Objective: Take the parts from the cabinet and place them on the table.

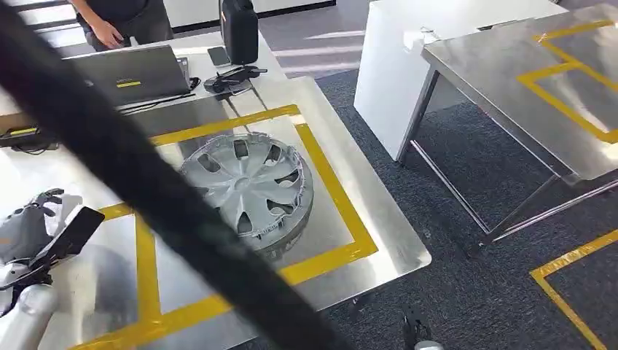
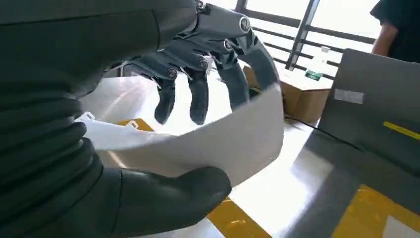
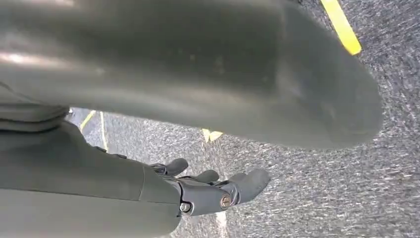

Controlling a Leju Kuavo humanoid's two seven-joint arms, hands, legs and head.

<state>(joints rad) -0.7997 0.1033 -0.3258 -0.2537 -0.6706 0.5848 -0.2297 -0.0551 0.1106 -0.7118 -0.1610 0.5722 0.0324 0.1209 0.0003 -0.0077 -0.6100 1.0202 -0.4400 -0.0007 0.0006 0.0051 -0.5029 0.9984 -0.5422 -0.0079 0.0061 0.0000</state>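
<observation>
The left hand (image 2: 198,89) grips a curved white plastic part (image 2: 218,144) over the steel table (image 1: 364,189), beside the grey hubcap (image 1: 248,186) lying in the yellow-taped square, while the right hand (image 3: 208,191) hangs empty, fingers loosely apart, above carpet.

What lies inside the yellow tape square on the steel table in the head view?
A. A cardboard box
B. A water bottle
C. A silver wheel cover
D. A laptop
C: the wheel cover lies flat on the table within the yellow tape; the laptop sits outside the square, farther back.
</observation>
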